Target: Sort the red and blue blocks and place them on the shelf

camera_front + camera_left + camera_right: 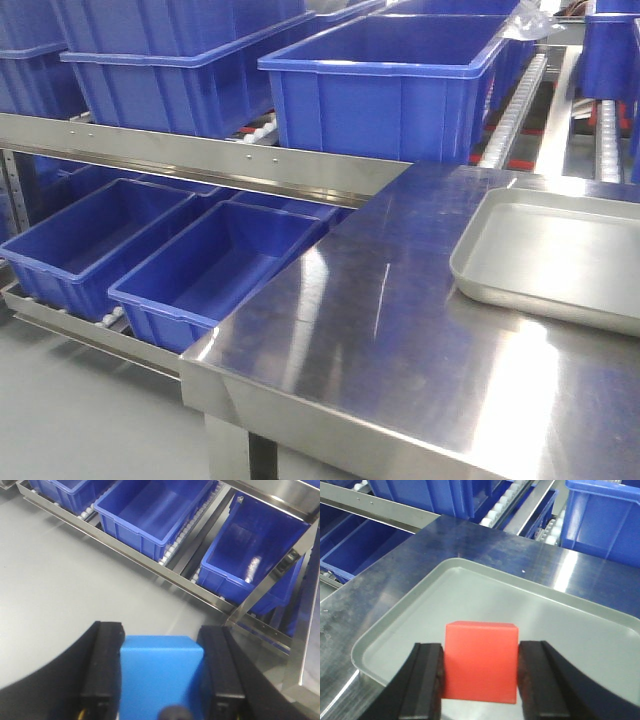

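Open-topped blue bins (pixel 385 100) of moulded plastic with thick rims fill the tiered shelf (pixel 200 155). Deep ones stand along the upper part of the front view, and two lower ones at the left show only their smooth inner floors. At the right of that view a shallow grey tray (pixel 560 255) with rounded corners lies on the shiny steel tabletop (pixel 400 330), its bare bottom showing. At the bottom centre of the left wrist view, the left gripper (pixel 161 647) is spread just to the width of the blue block (pixel 161 675), with both black pads flat against opposite sides. The block hangs over the pale grey floor (pixel 60 580), with the shelf's lowest tier of bins across the top of the frame. In the right wrist view the right gripper (pixel 480 650) is parted likewise and clamps the red block (pixel 480 662) at the bottom centre, over the tray's near half; the block does not touch the tray. Both blocks are matte, plain, sharp-edged cubes. The shelf's front rail is brushed steel with small screws, and white rollers (pixel 520 100) run beneath the bins.
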You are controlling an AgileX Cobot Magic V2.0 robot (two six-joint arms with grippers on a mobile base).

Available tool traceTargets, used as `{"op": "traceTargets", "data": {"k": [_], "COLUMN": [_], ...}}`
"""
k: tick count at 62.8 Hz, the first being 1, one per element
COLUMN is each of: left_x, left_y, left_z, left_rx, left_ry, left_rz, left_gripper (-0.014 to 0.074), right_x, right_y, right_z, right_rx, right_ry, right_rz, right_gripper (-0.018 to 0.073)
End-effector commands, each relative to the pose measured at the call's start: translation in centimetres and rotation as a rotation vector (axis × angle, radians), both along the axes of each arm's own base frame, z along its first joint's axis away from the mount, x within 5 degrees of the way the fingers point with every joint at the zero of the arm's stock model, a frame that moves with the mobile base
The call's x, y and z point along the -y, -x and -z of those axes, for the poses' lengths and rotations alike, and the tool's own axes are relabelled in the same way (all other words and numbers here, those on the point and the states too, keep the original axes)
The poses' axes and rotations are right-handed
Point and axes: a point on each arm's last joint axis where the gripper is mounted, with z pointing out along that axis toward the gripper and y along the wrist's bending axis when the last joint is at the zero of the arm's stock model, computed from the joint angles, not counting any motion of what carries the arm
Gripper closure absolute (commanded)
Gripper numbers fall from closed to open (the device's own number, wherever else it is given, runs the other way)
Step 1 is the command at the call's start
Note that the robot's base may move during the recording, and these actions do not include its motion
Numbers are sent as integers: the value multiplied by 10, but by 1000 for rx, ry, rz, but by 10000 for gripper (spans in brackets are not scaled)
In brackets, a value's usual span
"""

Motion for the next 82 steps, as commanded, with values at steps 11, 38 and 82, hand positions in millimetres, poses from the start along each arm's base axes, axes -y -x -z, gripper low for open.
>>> {"op": "traceTargets", "data": {"k": [11, 38, 82], "left_x": [1, 1, 1], "left_y": [-5, -5, -5], "left_z": [-15, -15, -15], "left_rx": [94, 94, 94], "left_ry": [18, 18, 18], "left_rz": [7, 7, 7], "left_gripper": [472, 472, 472], "right_x": [1, 1, 1], "right_y": [-4, -4, -4], "right_z": [-16, -16, -16], "right_rx": [101, 101, 101], "right_ry": [8, 8, 8], "right_rz": [7, 7, 7], "right_gripper": [510, 510, 510]}}
